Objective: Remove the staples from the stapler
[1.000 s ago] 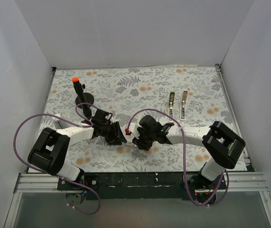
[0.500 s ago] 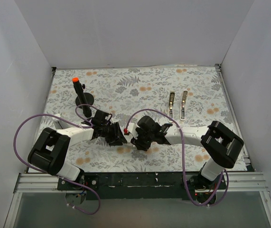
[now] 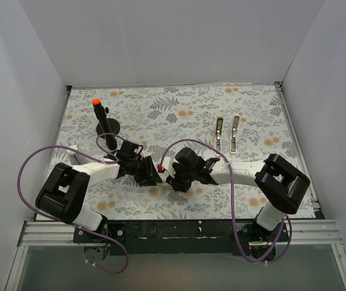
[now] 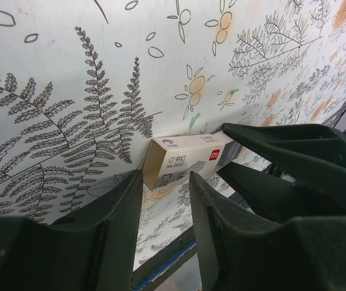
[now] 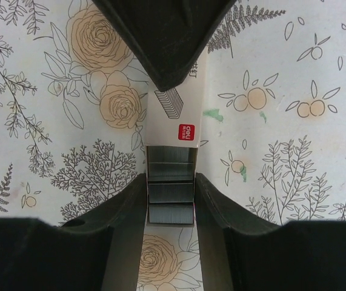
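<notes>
The staple box (image 3: 165, 165) lies on the table (image 3: 179, 103) at near centre. Its left end sits between the fingers of the left gripper (image 4: 165, 182). The right gripper (image 5: 169, 179) faces it from the right. The staples (image 5: 171, 188) stick out of the box's right end in a line of blocks, flanked on both sides by the right gripper's fingers. The stapler (image 3: 219, 134) lies farther back and to the right, behind the right arm, its two halves side by side and just apart. At far left, behind the left arm, a marker (image 3: 102, 121) stands upright in a stand (image 3: 113, 129).
</notes>
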You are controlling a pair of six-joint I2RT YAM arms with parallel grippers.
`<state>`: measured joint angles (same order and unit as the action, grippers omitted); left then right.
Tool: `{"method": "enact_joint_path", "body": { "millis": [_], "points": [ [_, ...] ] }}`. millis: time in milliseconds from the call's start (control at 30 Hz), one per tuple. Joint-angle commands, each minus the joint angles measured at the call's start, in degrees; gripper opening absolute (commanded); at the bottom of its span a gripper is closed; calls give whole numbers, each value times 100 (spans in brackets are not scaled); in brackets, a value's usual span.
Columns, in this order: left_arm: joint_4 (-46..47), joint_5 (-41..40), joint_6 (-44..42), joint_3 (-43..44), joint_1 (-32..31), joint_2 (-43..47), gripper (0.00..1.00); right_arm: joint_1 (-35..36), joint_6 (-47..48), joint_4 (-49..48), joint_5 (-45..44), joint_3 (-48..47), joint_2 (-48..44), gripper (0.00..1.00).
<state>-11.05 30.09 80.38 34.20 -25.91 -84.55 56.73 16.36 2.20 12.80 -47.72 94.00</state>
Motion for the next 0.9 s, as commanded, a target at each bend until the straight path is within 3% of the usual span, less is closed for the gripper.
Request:
{"method": "enact_joint_path", "body": {
  "millis": [0,333,867],
  "points": [
    [24,41,-14,-27,25,123,36,58,262,237,460,106,136,43],
    [-134,-64,22,52,25,334,36,66,52,816,-497,-343,383,41],
    [-12,23,188,-9,25,352,35,110,-133,1028,-533,-817,664,39]
  ]
}}
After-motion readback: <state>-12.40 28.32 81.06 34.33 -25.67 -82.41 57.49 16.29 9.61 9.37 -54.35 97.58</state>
